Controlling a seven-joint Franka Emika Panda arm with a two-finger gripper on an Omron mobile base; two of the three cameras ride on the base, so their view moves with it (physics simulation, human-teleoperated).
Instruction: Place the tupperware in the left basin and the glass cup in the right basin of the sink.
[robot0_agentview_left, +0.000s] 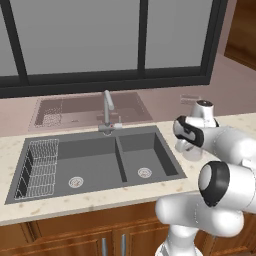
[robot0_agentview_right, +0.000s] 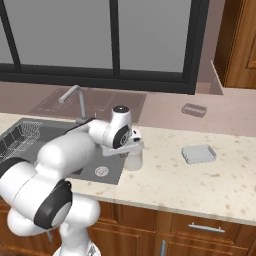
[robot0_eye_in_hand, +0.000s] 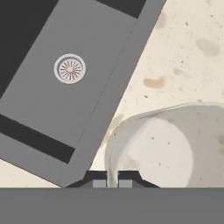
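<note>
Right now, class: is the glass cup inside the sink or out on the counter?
Out. The glass cup stands upright on the counter, beside the right basin, under the gripper.

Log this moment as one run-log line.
gripper: pinching glass cup rim | tupperware: on counter | left basin, right basin: empty

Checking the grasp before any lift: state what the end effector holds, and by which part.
The end effector pinches the glass cup by its rim wall, one fingertip on each side; the cup stands on the counter beside the right basin.
</note>
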